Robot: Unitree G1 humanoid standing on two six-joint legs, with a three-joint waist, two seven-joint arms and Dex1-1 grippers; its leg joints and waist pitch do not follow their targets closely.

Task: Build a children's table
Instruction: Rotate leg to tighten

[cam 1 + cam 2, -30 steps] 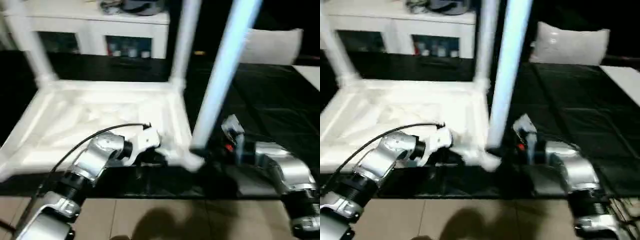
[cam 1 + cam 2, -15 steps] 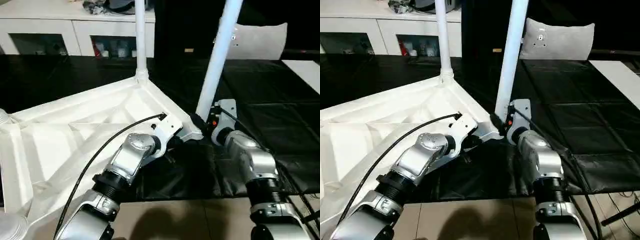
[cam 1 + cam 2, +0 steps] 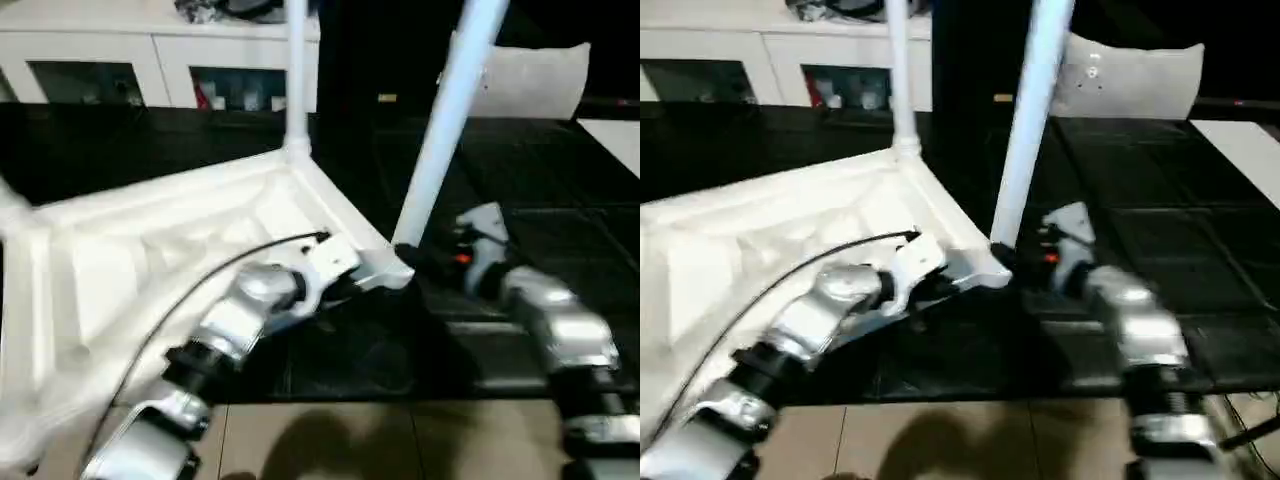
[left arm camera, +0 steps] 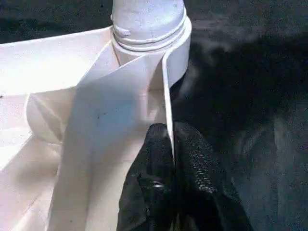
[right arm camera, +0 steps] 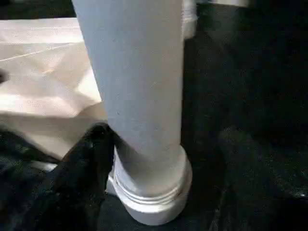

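Note:
The children's table lies upside down on a black mat, its ribbed white top facing up. One leg stands upright in the far corner socket. A second leg stands in the near right corner socket. My left gripper is shut on the top's thin rim, just short of that near corner. My right gripper sits open around the foot of the near leg. One black finger lies beside the leg's base; the other side stands away from it.
A white cabinet with glass doors runs along the back. A pale grey cushion leans at the back right. The black mat stretches to the right of the table, and tiled floor lies in front.
The camera has shifted. My right gripper has drawn back a little to the right from the near leg's base and its fingers have spread. The left gripper still pinches the rim.

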